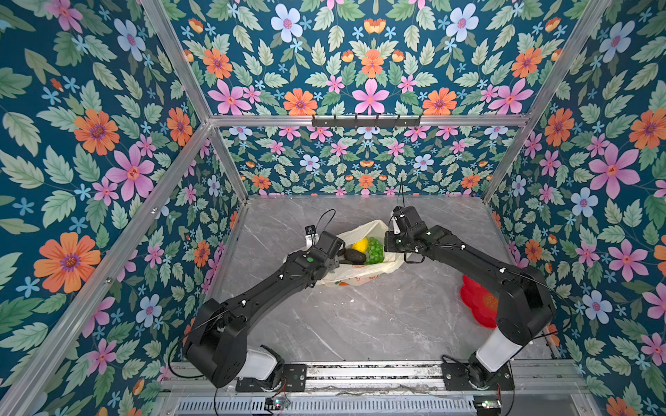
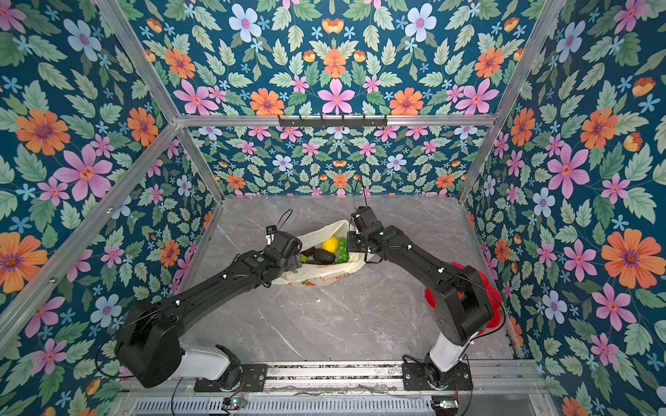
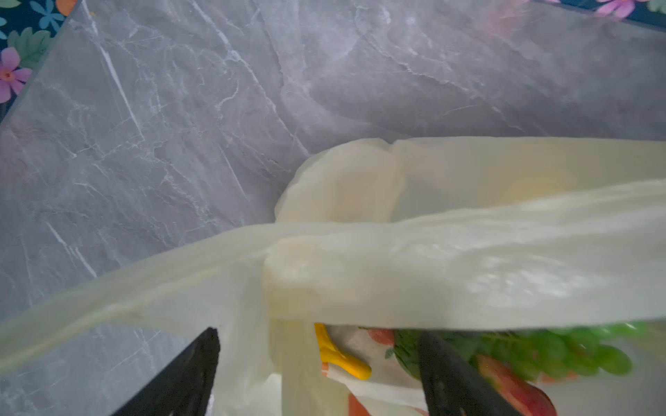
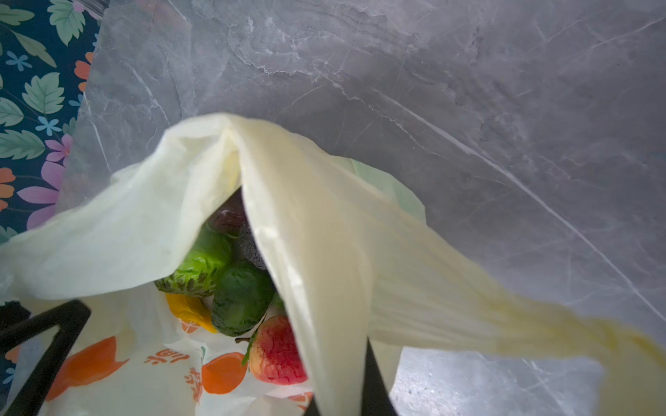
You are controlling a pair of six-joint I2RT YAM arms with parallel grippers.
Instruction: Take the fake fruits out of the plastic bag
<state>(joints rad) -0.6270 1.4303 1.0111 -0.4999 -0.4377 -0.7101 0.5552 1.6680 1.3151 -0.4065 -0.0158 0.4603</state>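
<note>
While both arms are leaning in over the grey table [image 1: 360, 324], I am counting one plastic bag [image 1: 364, 275]. It is lying between the two grippers, toward the back middle, with its mouth gaping upward. Every one of the fake fruits [image 1: 364, 250] that shows is sitting inside it.

Tally through the mouth:
- Both top views are giving one lemon [image 1: 360, 245] and one grape bunch [image 1: 374, 251], touching.
- A top view is giving two dark avocados [image 2: 324, 255], the smaller just beside the larger.
- The right wrist view is adding two green bumpy fruits [image 4: 241, 299], pressing against each other.
- It is also adding one red apple-like fruit, just beside them against the bag's printed wall.
- The left wrist view is giving one banana [image 3: 340, 354], only its end showing.

That is making eight pieces as far as I am able to count. The film is covering part of the heap.

The left gripper [image 3: 319, 333] is hanging at the bag's left edge with its jaws standing wide apart. One strip of film is passing between the two fingers [image 3: 454, 374], and nothing is pinched.

The right gripper [image 4: 346, 389] is clamping the bag's right rim. The film is pulling up to it like a tent and hiding most of the fingers.

One red flower-shaped dish [image 1: 475, 302] is sitting on the table's right side. It is well apart from the bag and partly hidden under the right arm.
</note>
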